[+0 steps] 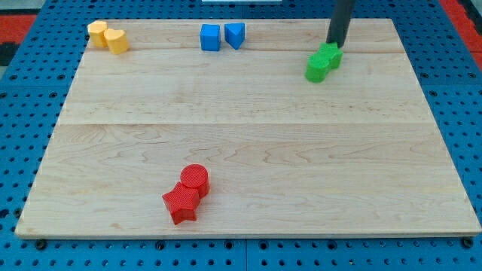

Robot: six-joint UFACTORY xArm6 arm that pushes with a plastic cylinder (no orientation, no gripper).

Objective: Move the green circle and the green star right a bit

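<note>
Two green blocks touch each other near the view's top right of the wooden board [248, 128]. The lower-left one [317, 68] looks like the green circle; the upper-right one [330, 54] looks like the green star, though their shapes are hard to make out. My tip [334, 44] comes down from the view's top edge and stands just above the upper-right green block, touching or almost touching its top side.
Two yellow blocks [108, 36] sit at the view's top left. A blue cube [210, 37] and a blue triangular block [235, 35] sit at top centre. A red circle [194, 180] and a red star [181, 203] touch at the bottom centre-left.
</note>
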